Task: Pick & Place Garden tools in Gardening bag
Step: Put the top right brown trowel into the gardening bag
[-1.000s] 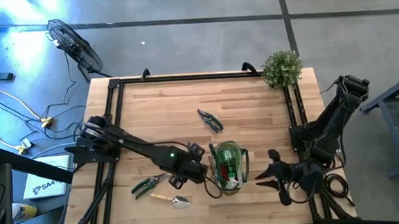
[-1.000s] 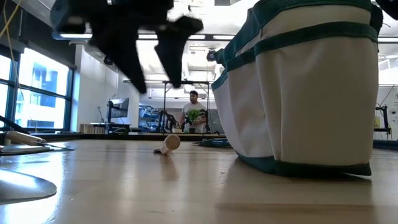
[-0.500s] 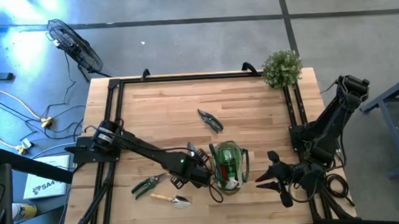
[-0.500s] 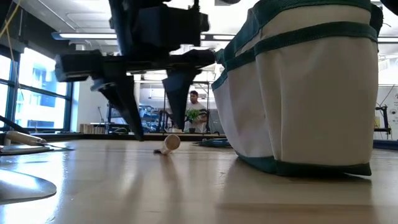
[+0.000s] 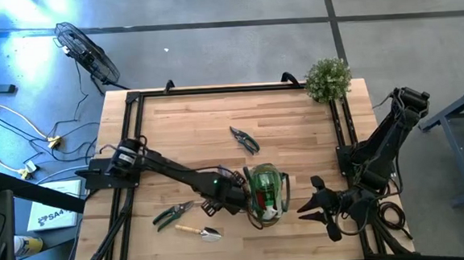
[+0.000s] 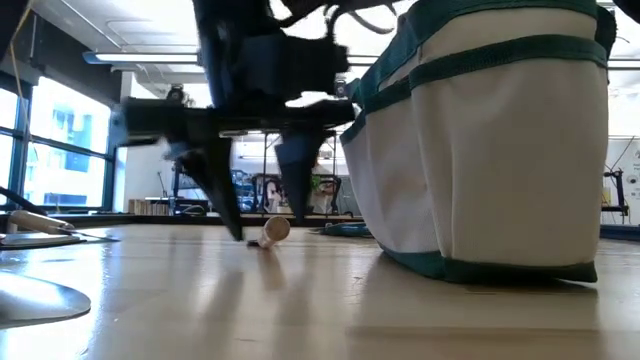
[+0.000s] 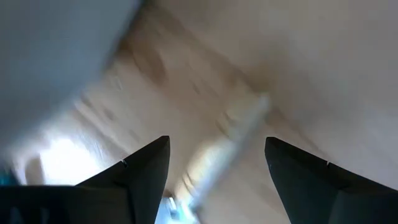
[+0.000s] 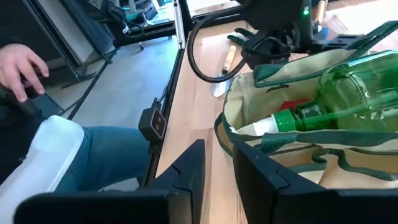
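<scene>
The small beige fabric gardening bag with dark green trim stands near the front edge of the wooden counter, a little right of its middle. Inside it lie a clear green spray bottle and a red piece tucked under the bottle's neck. In the low view the bag fills the right side, its base flat on the counter.

Just left of the bag, the left gripper is low over the counter with its fingers spread wide and nothing between them; in the low view its two dark fingertips point down, almost touching the wood. Its wrist view shows a blurred pale handle lying on the counter between the fingers.

Farther left, near the front edge, lie green-handled pruning shears and, just nearer, a wooden-handled metal trowel. A second pair of dark-handled shears lies well apart toward the middle of the counter.

The right gripper waits to the right of the bag near the front right corner, fingers nearly closed and empty.

A bushy green plant sits at the far right corner. In the right wrist view a person's hand and a knee in blue trousers show beside the counter.
</scene>
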### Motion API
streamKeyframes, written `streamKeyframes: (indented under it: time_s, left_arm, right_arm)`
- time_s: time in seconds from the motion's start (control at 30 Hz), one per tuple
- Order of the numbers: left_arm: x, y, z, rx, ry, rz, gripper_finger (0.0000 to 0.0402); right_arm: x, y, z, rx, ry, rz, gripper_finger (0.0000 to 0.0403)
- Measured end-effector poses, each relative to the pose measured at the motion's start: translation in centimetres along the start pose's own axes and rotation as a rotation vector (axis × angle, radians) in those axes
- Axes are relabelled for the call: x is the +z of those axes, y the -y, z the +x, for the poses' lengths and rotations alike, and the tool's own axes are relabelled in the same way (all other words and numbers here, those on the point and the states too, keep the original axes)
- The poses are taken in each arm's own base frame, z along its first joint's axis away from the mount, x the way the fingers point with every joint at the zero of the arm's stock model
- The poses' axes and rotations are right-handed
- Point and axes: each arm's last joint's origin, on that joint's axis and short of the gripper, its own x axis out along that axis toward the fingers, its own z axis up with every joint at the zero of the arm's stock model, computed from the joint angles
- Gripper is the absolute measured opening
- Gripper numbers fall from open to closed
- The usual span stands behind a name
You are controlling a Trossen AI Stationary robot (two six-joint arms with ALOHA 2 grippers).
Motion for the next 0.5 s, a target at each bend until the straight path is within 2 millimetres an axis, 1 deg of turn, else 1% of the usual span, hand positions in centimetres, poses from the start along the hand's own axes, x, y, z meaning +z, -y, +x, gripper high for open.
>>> streamKeyframes:
  time_s: [0.2,0.5]
  left_arm:
    - [0.36,0.05,0.73,-0.014,0.025,0.018,0.0255]
    - [-0.17,-0.45,0.92,-0.060,0.035,0.020,0.0254]
  right_arm:
    - [0.00,0.00,0.00,0.000,0.000,0.001,0.0073]
    - [0.00,0.00,0.00,0.000,0.000,0.001,0.0073]
